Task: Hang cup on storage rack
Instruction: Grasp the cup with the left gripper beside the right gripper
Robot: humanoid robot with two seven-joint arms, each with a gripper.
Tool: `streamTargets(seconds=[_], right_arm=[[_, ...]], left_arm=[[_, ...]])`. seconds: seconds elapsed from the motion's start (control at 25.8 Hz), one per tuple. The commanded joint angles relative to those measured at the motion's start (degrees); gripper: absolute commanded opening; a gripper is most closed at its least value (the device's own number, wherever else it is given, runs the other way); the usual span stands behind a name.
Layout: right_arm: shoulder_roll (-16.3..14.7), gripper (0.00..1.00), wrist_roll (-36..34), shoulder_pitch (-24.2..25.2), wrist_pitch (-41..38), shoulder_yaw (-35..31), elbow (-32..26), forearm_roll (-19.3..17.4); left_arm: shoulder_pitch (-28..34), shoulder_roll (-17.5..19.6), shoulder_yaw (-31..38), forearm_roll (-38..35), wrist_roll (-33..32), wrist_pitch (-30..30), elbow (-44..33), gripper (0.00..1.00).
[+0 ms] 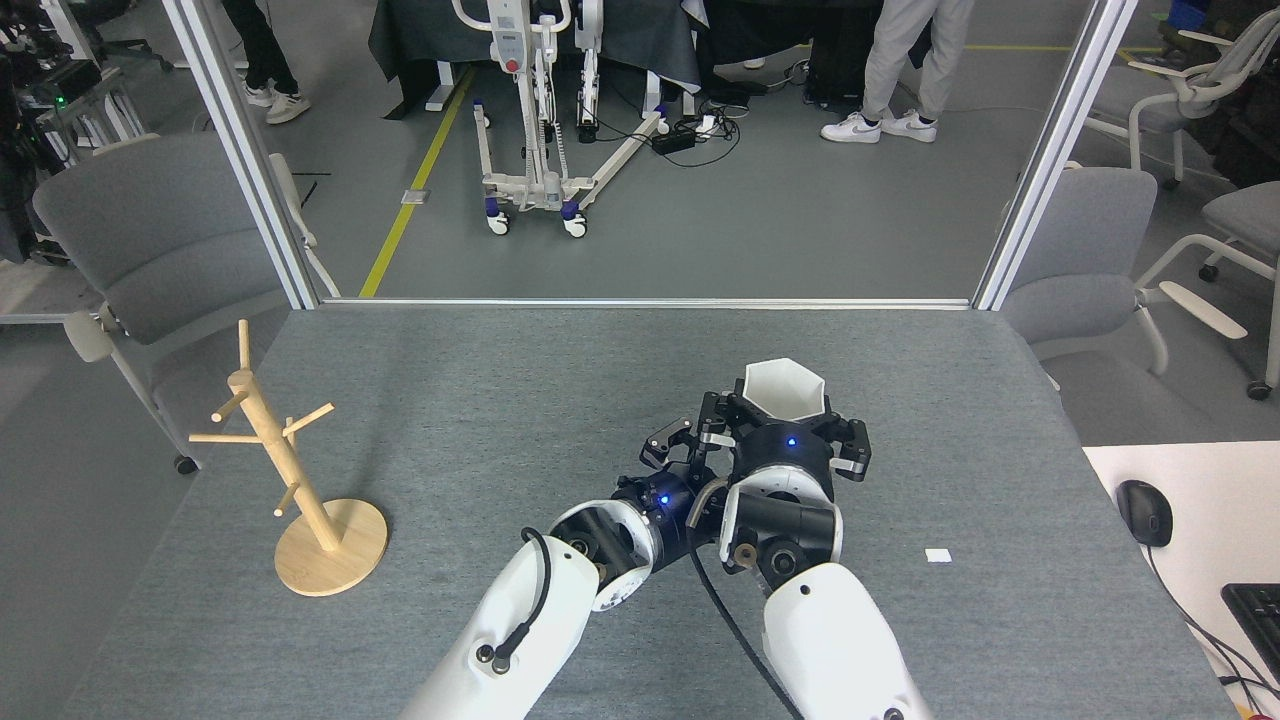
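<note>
1. Nearest: two white-shelled arms with black wrists coming up from the bottom edge, side by side over the grey felt-like table (520,380).
2. Left gripper (672,442) tucked just beside the right one, fingers apart with nothing between them, so empty and fairly wide.
3. Right gripper (783,425) clamped around the lower body of the cup (785,388), black fingers (848,452) splayed either side. Mouth pointing up, slightly away. Handle hidden from here, can't tell which way it faces.
4. Cup: plain white, smooth, glossy-looking, hexagonal faceted rim. Probably hard and a bit slippery.
5. Key relation: storage rack (300,480) sitting well apart to the left, near the table's left edge. So a long leftward carry, crossing in front of the left arm. Left arm nearer the rack, but not the one with the cup.
6. Rack: pale wood, round flat base, post leaning left, thin pegs angling upward. Handle hole needs lining up along a peg's axis.
</note>
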Motion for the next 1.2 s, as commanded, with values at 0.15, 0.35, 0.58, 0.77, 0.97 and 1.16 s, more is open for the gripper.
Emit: streamTargets(seconds=[0.15, 0.35, 0.58, 0.77, 0.97, 1.16], right_arm=[[1.2, 0.11, 0.2, 0.0, -0.1, 0.1, 0.1, 0.1], [1.3, 0.1, 0.2, 0.1, -0.1, 0.2, 0.1, 0.1], [1.3, 0.1, 0.2, 0.1, -0.1, 0.2, 0.1, 0.1], [1.3, 0.1, 0.2, 0.3, -0.1, 0.3, 0.1, 0.1], [1.3, 0.09, 0.2, 0.3, -0.1, 0.3, 0.1, 0.1], [1.4, 0.09, 0.2, 0.5, -0.1, 0.8, 0.1, 0.1]], left_arm=[[-1.1, -0.1, -0.1, 0.4, -2.9, -0.1, -0.4, 0.99], [-3.1, -0.1, -0.1, 2.2, -3.5, 0.2, 0.1, 0.99], [-3.4, -0.1, -0.1, 2.8, -5.1, 0.8, 0.6, 0.92], [-3.4, -0.1, -0.2, 2.7, -6.1, 1.4, 0.8, 0.59], [-3.4, -0.1, -0.2, 2.8, -7.5, 1.0, 0.8, 0.04], [-3.4, 0.0, -0.2, 2.9, -7.4, 0.9, 0.8, 0.0]])
